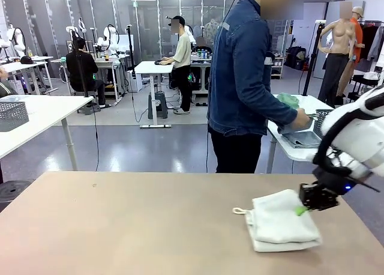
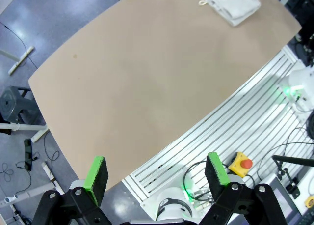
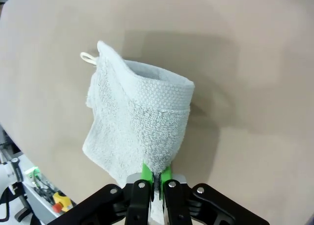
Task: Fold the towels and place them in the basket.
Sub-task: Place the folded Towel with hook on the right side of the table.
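A pale off-white towel lies folded on the right part of the tan table, its corner loop pointing left. My right gripper is shut on the towel's right edge. In the right wrist view the towel hangs partly lifted from the shut right gripper. My left gripper stands open with nothing in it, high over the table's near edge, and the towel lies far off. A mint green towel and the dark mesh basket are on a white side table behind the person.
A person in a denim jacket stands at the far side, turned to the side table with a hand over a grey-blue folded cloth. A paler grey mesh basket stands on another table at far left.
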`<state>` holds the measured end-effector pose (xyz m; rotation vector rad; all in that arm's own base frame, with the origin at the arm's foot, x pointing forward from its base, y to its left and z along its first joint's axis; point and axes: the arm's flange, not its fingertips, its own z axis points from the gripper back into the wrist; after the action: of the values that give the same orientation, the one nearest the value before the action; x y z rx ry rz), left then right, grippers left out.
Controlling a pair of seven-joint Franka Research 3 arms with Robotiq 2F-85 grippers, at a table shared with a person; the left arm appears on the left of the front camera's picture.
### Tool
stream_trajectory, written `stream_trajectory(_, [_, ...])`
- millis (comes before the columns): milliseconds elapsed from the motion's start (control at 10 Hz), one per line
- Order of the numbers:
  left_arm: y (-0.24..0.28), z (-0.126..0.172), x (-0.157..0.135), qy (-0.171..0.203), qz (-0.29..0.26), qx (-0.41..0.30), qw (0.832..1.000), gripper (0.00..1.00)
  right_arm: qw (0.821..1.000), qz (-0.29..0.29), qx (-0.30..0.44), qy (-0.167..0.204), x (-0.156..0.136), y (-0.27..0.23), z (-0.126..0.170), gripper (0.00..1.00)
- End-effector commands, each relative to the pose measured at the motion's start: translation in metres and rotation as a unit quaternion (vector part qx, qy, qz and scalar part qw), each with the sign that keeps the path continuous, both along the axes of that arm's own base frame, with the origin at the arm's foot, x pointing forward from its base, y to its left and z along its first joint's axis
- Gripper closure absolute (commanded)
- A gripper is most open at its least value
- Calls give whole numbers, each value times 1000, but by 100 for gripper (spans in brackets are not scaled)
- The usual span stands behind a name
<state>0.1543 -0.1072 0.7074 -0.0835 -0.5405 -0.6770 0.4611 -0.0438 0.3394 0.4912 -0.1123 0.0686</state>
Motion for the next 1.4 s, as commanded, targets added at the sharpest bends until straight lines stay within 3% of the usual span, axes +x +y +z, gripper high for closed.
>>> stream_trajectory(0, [-1, 1, 1, -3, -3, 0, 1000, 0, 997, -26, -67, 5, 9, -27, 9, 93])
stream_trajectory(600, [-1, 1, 1, -3, -3, 0, 1000, 0, 986, -41, -157, 27, 23, -60, 8, 93])
stream_trajectory(1100, [-1, 1, 1, -3, -3, 0, 1000, 0, 983, -50, -177, 20, 18, -56, 12, 7])
stream_trajectory(1200, [-1, 1, 1, -3, -3, 0, 1000, 0, 982, -52, -181, 18, 17, -56, 15, 0])
stream_trajectory(1300, [-1, 1, 1, -3, -3, 0, 1000, 0, 981, -55, -183, 17, 17, -56, 19, 0])
